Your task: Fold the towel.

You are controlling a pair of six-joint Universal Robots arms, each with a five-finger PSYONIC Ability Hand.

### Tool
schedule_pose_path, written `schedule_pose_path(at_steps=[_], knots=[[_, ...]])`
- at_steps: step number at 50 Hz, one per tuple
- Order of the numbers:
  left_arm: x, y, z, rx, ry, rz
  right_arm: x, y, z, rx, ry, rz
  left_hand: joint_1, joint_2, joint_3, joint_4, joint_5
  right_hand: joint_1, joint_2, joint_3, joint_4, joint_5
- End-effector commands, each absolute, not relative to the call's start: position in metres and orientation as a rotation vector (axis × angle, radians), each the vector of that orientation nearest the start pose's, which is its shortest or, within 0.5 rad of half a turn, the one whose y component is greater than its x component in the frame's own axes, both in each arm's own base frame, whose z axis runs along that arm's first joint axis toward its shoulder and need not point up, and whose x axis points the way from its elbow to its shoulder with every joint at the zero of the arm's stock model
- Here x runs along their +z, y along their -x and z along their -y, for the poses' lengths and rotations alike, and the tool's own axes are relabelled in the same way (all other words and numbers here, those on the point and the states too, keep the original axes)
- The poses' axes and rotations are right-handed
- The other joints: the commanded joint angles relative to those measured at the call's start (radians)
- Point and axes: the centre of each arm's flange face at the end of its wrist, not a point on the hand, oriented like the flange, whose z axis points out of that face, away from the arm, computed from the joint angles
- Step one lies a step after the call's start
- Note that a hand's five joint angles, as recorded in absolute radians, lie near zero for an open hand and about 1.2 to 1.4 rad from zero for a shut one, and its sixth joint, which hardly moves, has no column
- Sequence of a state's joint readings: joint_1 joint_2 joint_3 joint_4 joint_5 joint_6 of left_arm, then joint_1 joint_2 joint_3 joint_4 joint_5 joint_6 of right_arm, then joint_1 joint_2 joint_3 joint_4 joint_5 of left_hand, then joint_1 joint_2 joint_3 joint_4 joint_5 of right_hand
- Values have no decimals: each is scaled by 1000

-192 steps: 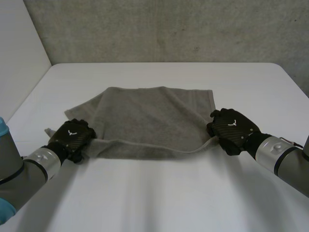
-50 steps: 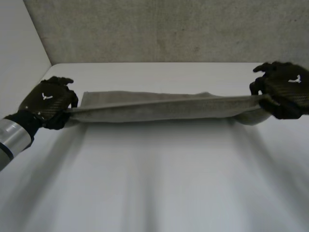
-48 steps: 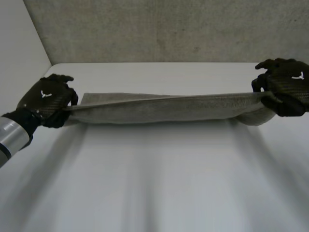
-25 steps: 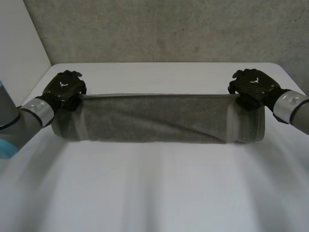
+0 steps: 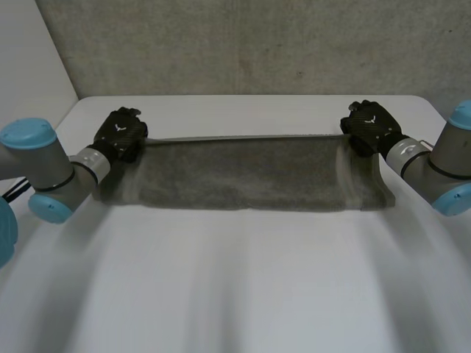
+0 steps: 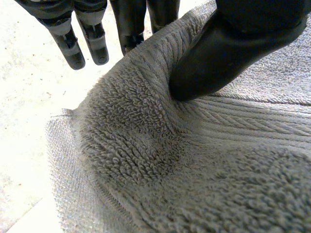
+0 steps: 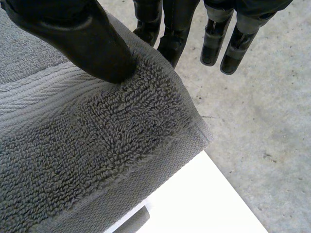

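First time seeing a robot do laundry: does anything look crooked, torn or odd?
Nothing stands out: the towel is stretched level between the left robot hand and the right robot hand, each pinching a corner, no tears.

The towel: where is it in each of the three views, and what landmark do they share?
Head view: the towel stretches between the left hand and the right hand.
Left wrist view: its corner pinched under the left hand's thumb.
Right wrist view: its corner pinched under the right hand's thumb.
Shared landmark: the ribbed band near each towel end.
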State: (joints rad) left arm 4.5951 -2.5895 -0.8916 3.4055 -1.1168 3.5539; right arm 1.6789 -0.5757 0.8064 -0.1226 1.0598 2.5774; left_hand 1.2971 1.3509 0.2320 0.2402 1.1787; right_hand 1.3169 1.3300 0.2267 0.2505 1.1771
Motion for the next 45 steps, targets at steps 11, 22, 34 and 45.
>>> schedule_pose_path(at_steps=[11,22,34,45], knots=[[122,231,464,-2227,-1006,-2085,132,-235,472,-2103,1206,-1907,-980,-1034,-57,-66,-1036,-974,-987,-52,-76,-1009],[149,227,454,-2223,-980,-2032,159,-236,465,-2175,1187,-1874,-1087,-1140,-57,-66,-1143,-1142,-1156,-52,-76,-1177],[192,215,388,-2184,-963,-2102,228,-220,398,-2153,981,-1866,-1057,-1111,-57,-66,-1113,-1142,-1156,-52,-76,-1177],[180,208,317,-2080,-952,-2322,183,-193,351,-1775,942,-2206,-996,-1050,-57,-66,-1052,-980,-993,-52,-76,-1015]])
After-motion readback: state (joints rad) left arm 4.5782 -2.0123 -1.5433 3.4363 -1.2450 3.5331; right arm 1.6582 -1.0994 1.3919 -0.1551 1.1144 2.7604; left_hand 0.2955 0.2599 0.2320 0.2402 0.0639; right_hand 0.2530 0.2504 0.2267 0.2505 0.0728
